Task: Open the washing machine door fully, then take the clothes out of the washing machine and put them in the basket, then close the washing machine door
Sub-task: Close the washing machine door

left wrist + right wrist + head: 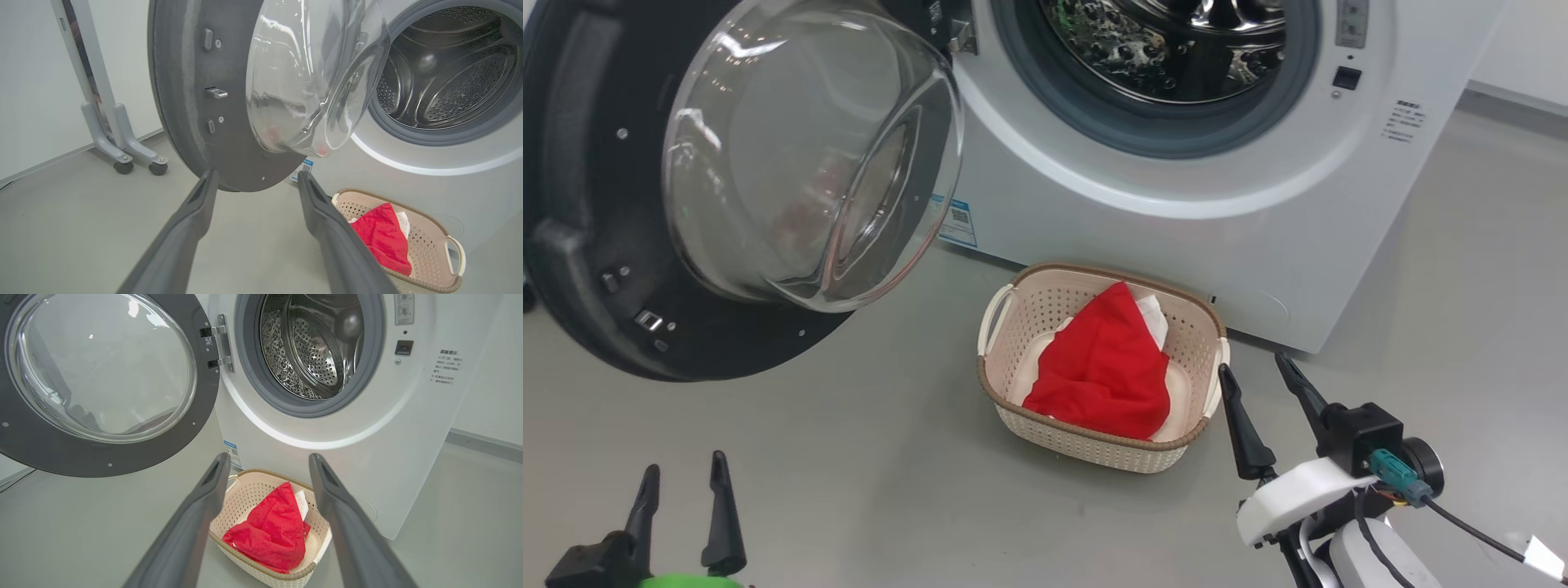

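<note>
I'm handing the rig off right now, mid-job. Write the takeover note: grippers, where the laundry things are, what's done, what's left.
Left gripper: open, empty, below the open washing machine door in the head view.
Right gripper: open, empty, fingers close by the right side of the basket.
Door: swung wide to the left of the washing machine.
Clothes: red jersey lying in the basket, which stands on the floor in front of the machine.
Drum: no clothes in the part that shows.
Done: door opened, clothes in the basket.
Left: close the door.
</note>
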Tool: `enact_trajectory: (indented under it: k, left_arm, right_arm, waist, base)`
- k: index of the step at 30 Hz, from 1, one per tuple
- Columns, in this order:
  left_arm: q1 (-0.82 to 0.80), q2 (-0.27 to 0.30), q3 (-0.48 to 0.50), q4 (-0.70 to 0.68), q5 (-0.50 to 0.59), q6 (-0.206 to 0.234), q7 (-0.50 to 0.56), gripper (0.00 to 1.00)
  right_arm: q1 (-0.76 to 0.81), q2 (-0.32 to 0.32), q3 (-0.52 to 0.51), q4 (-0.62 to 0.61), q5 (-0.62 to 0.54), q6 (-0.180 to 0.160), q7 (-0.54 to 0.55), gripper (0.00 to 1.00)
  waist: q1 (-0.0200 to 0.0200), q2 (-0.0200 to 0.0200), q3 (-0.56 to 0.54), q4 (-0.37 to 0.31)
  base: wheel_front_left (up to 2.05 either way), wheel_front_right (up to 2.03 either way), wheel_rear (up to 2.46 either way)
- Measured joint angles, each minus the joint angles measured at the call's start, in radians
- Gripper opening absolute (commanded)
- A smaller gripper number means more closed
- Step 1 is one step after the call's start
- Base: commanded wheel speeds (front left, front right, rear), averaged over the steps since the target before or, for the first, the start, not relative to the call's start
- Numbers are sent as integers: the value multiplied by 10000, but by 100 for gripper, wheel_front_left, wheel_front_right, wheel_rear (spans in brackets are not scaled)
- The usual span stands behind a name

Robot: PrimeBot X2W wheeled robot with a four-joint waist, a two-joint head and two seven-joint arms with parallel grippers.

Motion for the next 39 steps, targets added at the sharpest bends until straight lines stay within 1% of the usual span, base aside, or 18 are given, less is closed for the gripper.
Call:
enact_trajectory:
  k: [5,9,13,15,21,22,23,24,27,29,31,39]
  left_arm:
    - [87,-4,389,8,-272,251,0,100]
    - [119,-8,579,-13,-387,305,0,100]
    - [123,-13,673,-48,-667,364,0,100]
    - [132,-13,694,-52,-673,437,0,100]
    - [150,-17,715,-58,-700,437,0,100]
    - [151,-17,721,-50,-817,437,0,68]
    - [154,-17,719,-48,-905,433,0,0]
    - [154,-19,725,-38,-1162,431,0,0]
    - [154,-23,769,282,-2920,328,0,0]
    - [123,-31,844,430,-4196,151,0,0]
    - [120,-31,976,631,-5235,-127,0,0]
    - [-219,-59,1162,1400,-9125,-570,-4,0]
  right_arm:
    - [-481,-4,575,127,-2,169,0,100]
    - [-692,-2,894,286,0,194,0,100]
    - [-842,-25,1003,449,2,261,0,100]
    - [-875,-23,1043,489,12,261,0,100]
    - [-932,-27,1074,631,23,261,0,100]
    - [-940,-27,1072,648,38,259,0,100]
    - [-953,-27,1066,665,63,257,0,100]
    - [-980,-27,1060,677,115,257,0,100]
    - [-1032,-31,1055,711,234,253,0,100]
    - [-1032,-31,1053,725,276,247,0,100]
    - [-1032,-33,1047,736,288,245,0,100]
    - [-1033,-33,1018,773,382,165,0,100]
  waist:
    - [0,0,74,570]
    - [0,0,180,847]
    - [0,0,268,968]
    - [0,0,281,989]
    - [0,0,300,997]
    - [0,0,304,996]
    - [0,0,308,994]
    - [0,0,311,992]
    - [0,0,319,985]
    - [0,0,320,982]
    - [0,0,321,979]
    - [0,0,329,957]
  base:
    - [0,0,0]
    - [0,0,0]
    - [0,0,0]
    - [0,0,0]
    - [0,0,0]
    - [0,0,0]
    - [0,0,0]
    - [0,0,0]
    - [0,0,0]
    - [0,0,0]
    - [0,0,0]
    - [0,0,0]
